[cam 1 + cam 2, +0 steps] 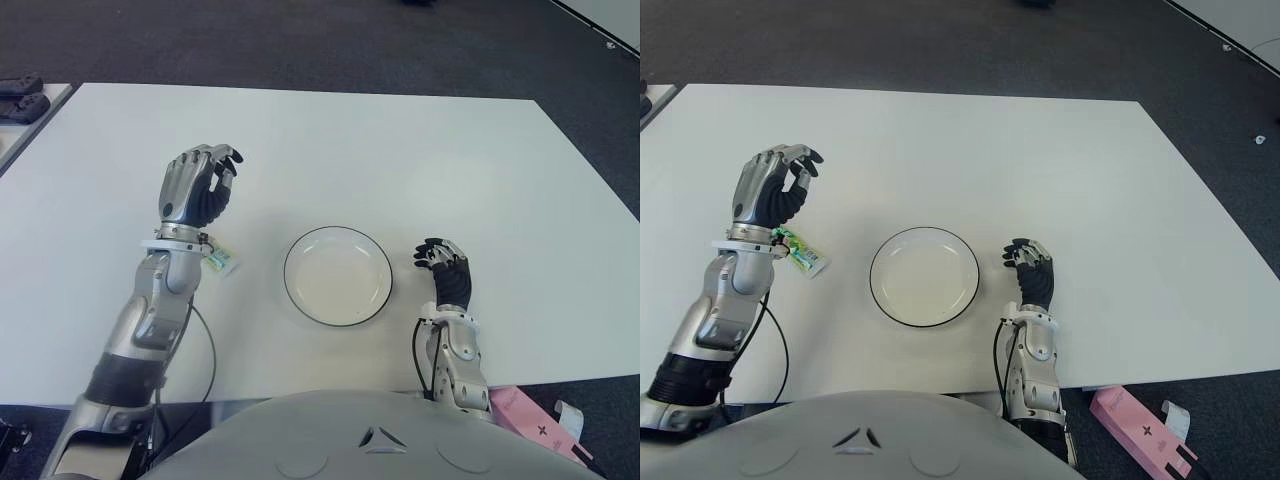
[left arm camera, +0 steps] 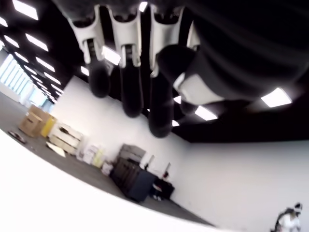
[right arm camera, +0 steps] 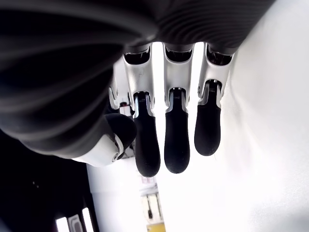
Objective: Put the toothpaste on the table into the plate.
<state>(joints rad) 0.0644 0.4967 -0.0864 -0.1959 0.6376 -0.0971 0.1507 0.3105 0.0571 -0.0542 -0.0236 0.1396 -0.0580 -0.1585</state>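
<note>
The toothpaste [image 1: 222,261], a small green and white tube, lies on the white table [image 1: 420,150] left of the plate, and my left wrist hides part of it. My left hand [image 1: 203,182] is raised above the table just beyond the tube, with its fingers [image 2: 130,82] loosely bent around nothing. The white plate [image 1: 338,282] with a dark rim sits near the table's front edge and holds nothing. My right hand [image 1: 445,268] shows just right of the plate, with its fingers [image 3: 176,145] relaxed and holding nothing.
A pink box [image 1: 535,420] lies on the floor past the table's front edge, right of my right arm. Dark objects [image 1: 20,100] sit on another surface at the far left. Dark carpet surrounds the table.
</note>
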